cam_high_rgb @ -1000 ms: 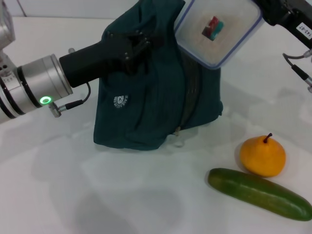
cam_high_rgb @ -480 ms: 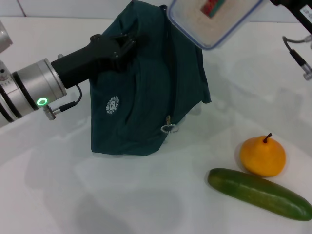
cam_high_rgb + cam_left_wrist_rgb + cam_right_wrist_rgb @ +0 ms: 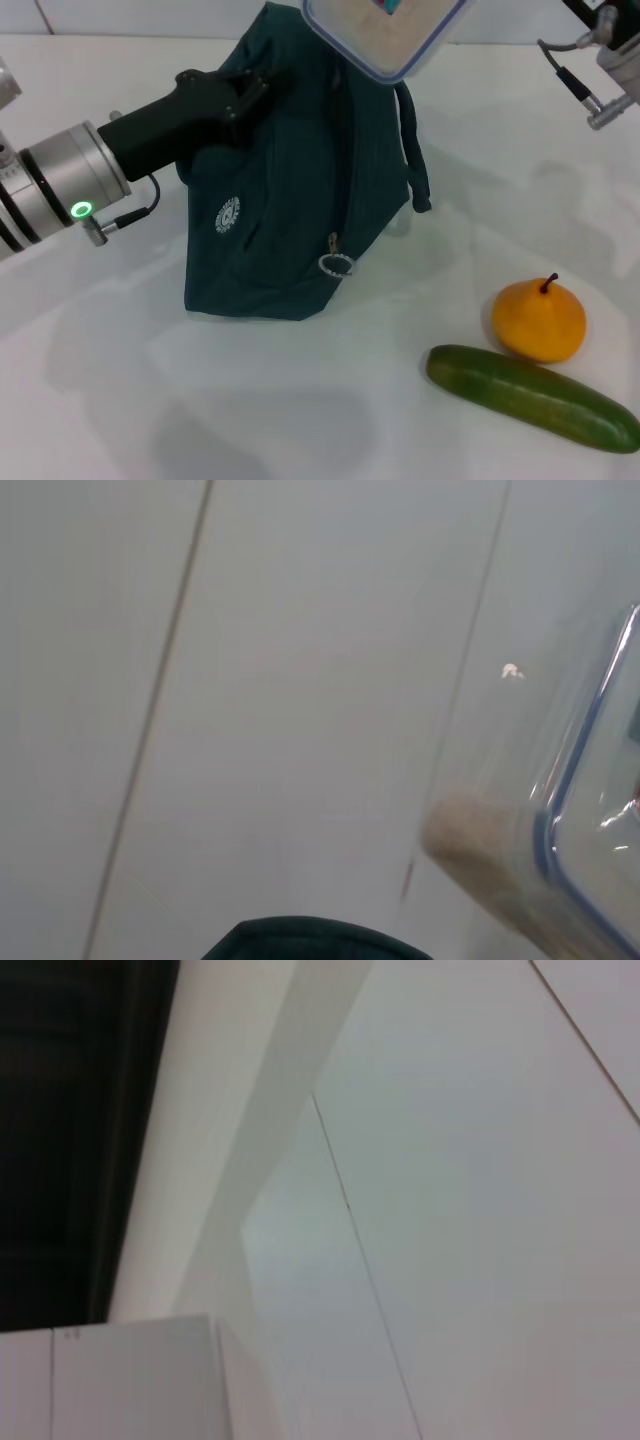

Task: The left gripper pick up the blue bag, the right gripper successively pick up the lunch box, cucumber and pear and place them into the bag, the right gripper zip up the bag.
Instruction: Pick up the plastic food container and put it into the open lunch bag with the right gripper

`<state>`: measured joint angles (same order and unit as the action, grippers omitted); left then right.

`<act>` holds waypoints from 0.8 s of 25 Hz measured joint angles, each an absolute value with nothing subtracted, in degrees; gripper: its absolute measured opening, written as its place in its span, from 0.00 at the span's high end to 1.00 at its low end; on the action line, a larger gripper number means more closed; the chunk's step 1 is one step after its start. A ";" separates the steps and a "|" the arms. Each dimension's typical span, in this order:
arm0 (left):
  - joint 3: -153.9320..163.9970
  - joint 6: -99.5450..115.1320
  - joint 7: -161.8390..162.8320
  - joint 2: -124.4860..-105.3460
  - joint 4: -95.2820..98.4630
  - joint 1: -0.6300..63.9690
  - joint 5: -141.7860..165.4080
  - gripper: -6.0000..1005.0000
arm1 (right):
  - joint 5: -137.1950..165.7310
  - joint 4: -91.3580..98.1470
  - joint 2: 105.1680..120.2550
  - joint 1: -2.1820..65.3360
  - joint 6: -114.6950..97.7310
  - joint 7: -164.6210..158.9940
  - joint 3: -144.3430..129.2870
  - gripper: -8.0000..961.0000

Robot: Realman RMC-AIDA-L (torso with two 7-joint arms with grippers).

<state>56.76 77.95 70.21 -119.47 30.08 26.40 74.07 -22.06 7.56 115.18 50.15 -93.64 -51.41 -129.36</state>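
My left gripper point(image 3: 238, 92) is shut on the upper edge of the blue bag point(image 3: 290, 200) and holds it up off the white table, with its lower edge near the surface. The bag's zipper ring pull point(image 3: 337, 265) hangs at its front. The clear lunch box point(image 3: 385, 30) with a pale blue rim hangs tilted just above the bag's top, cut off by the picture's upper edge; it also fills the side of the left wrist view point(image 3: 575, 860). The right gripper's fingers are out of frame beyond the box. The pear point(image 3: 538, 320) and the cucumber point(image 3: 530, 397) lie at the front right.
Cables and a plug of the right arm point(image 3: 600, 100) hang at the top right. The white table point(image 3: 150, 400) spreads in front of the bag. The right wrist view shows pale wall panels and a dark area at the left.
The lunch box has moved up and to the left, from beside the bag to above its top. The left gripper has drawn the bag slightly left and turned it. Pear and cucumber have not moved.
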 joint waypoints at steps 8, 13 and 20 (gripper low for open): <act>55.76 77.24 68.89 -119.46 28.65 26.27 74.11 0.92 | -20.88 10.65 115.69 50.51 -86.56 -47.87 -129.73 0.89; 55.85 77.26 68.58 -119.61 28.43 26.27 74.21 0.92 | -20.11 12.56 115.98 51.21 -84.63 -46.40 -129.56 0.89; 55.73 77.28 68.31 -119.54 27.94 26.28 74.16 0.91 | -19.77 13.72 116.18 51.63 -80.88 -46.07 -130.04 0.89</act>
